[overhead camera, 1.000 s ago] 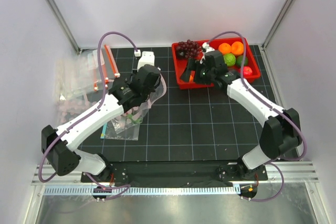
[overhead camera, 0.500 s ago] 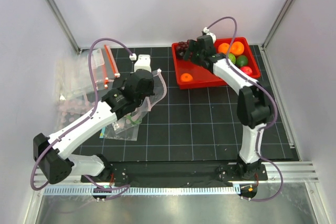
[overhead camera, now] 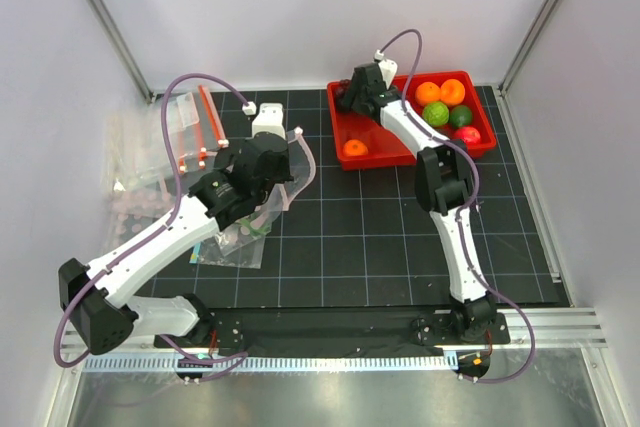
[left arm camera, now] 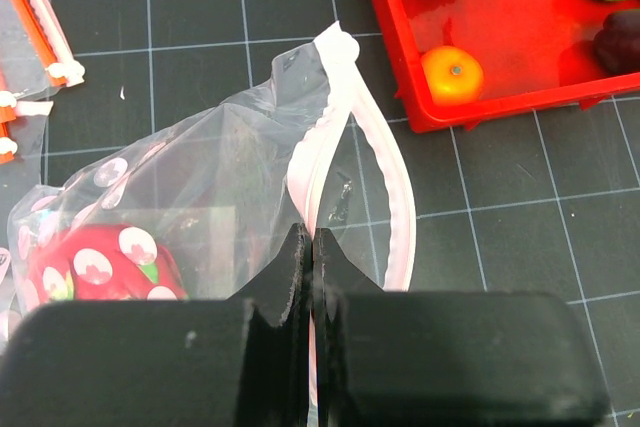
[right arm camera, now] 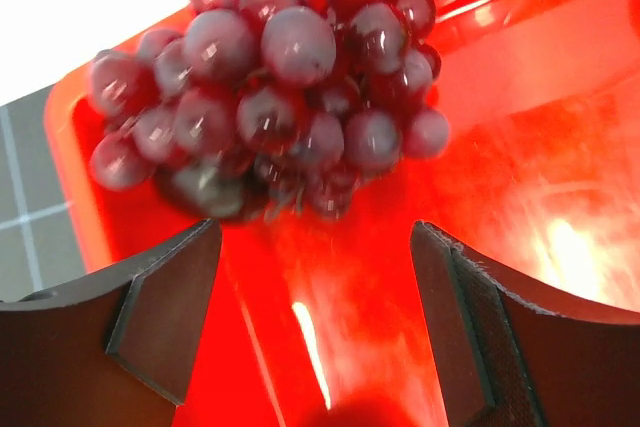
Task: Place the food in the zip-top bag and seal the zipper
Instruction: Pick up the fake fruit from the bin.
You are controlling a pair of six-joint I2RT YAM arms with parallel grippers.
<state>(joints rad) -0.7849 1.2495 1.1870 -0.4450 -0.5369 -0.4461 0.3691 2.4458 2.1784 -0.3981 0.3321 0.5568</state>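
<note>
Left hand (left arm camera: 313,239) pinches the zip-top bag (left arm camera: 200,177), one fruit (left arm camera: 95,267) inside; right hand (right arm camera: 315,277) gapes before the grape bunch (right arm camera: 270,87); zipper (left arm camera: 392,197) unsealed.

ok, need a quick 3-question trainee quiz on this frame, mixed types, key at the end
1. True or false: the right gripper is shut on the grape bunch.
2. What is the left gripper pinching? A) the rim of the red tray B) the zipper of the zip-top bag C) the orange fruit
3. Which fruit lies inside the bag?
Key: 1 false, its jaws stand open just short of the bunch. 2 B. 3 the dragon fruit.
</note>
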